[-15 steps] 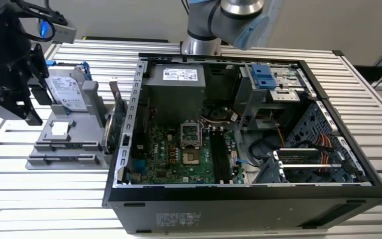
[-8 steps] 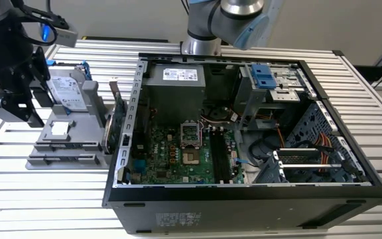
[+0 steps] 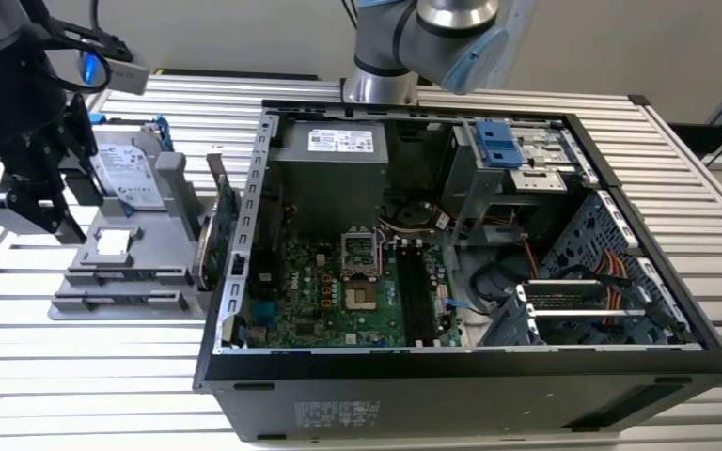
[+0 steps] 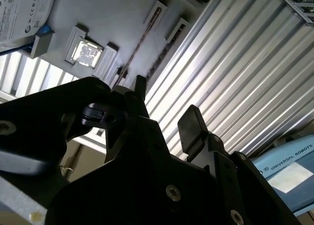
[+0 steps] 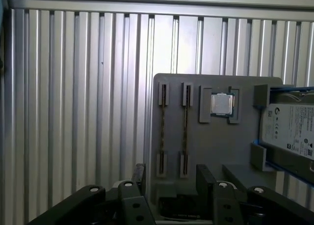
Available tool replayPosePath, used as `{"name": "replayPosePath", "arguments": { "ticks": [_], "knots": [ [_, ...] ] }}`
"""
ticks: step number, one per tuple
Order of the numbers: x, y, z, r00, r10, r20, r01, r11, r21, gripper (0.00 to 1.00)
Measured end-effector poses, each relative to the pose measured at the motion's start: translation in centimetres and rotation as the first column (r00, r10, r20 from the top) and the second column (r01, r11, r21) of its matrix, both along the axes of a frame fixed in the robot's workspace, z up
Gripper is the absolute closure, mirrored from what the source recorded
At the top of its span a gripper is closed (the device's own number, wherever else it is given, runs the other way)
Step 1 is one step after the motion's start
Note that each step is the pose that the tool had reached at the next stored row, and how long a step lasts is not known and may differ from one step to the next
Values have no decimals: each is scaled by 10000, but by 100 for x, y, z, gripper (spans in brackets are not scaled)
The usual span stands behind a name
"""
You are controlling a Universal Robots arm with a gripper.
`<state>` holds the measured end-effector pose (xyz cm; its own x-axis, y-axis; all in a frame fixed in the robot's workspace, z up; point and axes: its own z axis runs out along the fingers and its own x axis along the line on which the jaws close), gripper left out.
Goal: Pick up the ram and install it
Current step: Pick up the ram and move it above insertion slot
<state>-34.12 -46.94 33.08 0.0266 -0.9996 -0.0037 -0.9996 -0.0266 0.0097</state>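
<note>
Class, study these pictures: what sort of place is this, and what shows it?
Likely a robotics lab bench for computer assembly: an opened computer case on a slatted metal table, a grey parts tray, and a robot arm.

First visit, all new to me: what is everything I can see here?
table: one, silver slatted metal, under everything.
computer case: one, black, open, on the table.
tray: one, grey, at the exterior view's left of the case.
ram: two it seems, dark, on edge in tray slots.
processor chip: one, silver, in a tray pocket.
hard drive: one, silver with blue rails, on the tray.
expansion card: one, green, upright between tray and case.
arm: one, grey and blue, beyond the case.
gripper: one, black, open, over the tray.
</note>
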Motion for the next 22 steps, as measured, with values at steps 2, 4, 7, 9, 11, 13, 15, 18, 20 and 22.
{"name": "replayPosePath", "arguments": {
  "ticks": [2, 4, 7, 9, 11, 13, 15, 18, 20, 22],
  "knots": [
    [0, 1, -17, 10000, 0, 1, 0, 10000, 1, 0],
    [0, 2, -36, 10000, 0, 1, 0, 10000, 0, 0],
    [0, 5, -69, 10000, 0, 1, 0, 10000, 1, 0],
    [0, 7, -91, 10000, 0, 0, 0, 10000, 0, 0],
    [0, 9, -113, 10000, 0, 0, 0, 10000, 0, 0],
    [-1, 14, -135, 10000, -1, 0, 1, 10000, 0, 0],
    [0, 17, -158, 10000, 0, 1, 0, 10000, 0, 0],
    [-1, 21, -190, 10000, 0, 1, 0, 10000, 0, 0],
    [-1, 24, -214, 10000, 0, 1, 0, 10000, 0, 0],
    [-1, 24, -234, 10000, 1, 0, -1, 10000, 0, 0]
  ]
}}
